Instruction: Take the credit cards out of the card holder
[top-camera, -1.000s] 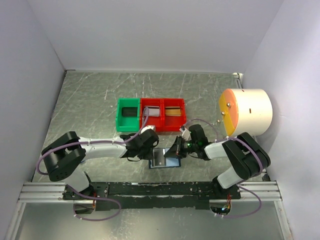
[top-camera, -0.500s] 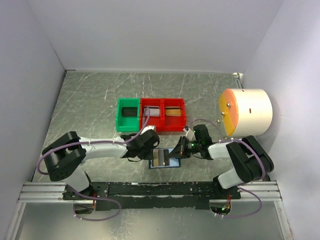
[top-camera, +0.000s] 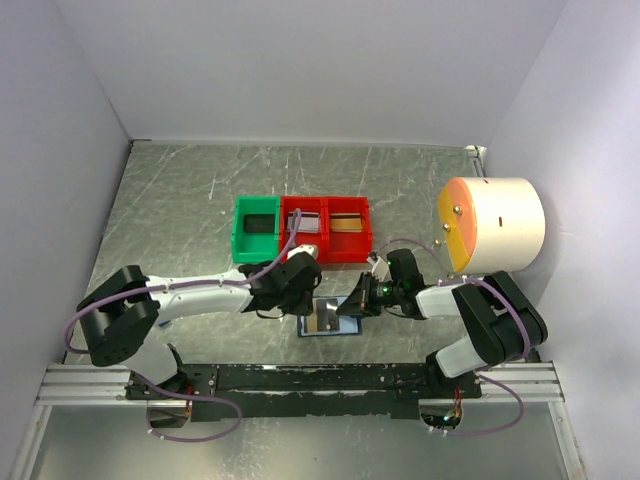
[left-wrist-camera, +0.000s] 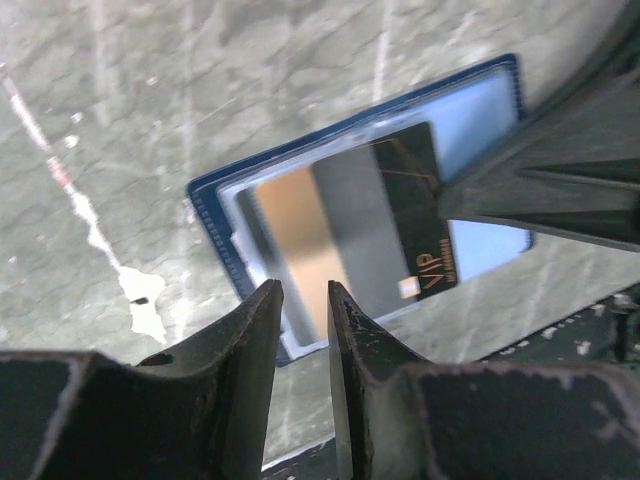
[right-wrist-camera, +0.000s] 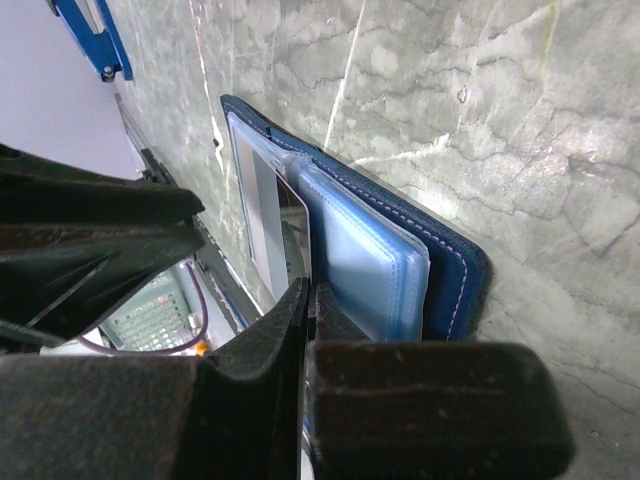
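the left fingers (left-wrist-camera: 245, 350) stand a narrow gap apart with nothing between them, hanging just above one edge of the card holder (left-wrist-camera: 212, 205). the tan card (left-wrist-camera: 290, 235) shows through the gap. a second ago they were pinched almost shut at that same edge, so they have just let go and parted a little. the right fingers (right-wrist-camera: 255, 370) are pressed fully together, tips down where the cards meet the light blue pocket, pinning the holder to the surface (left-wrist-camera: 150, 90). that has not changed.

the holder lies open and flat on the surface between the two arms, near the red bins (top-camera: 325, 228) on the side of the arm bases. three cards sit in it, fanned: tan at one end, the grey card (left-wrist-camera: 355, 215) in the middle, the dark card (left-wrist-camera: 420, 215) marked vip at the end where the right fingers come down. none is out of the holder yet.

in the earlier top view one plain grey face showed in the holder. now tan and grey stripes show, so the stack seems to have slid apart. the left wrist has drawn back toward the bins. my reading: the release is a re-grip, and the tan card looks easiest to pinch next.
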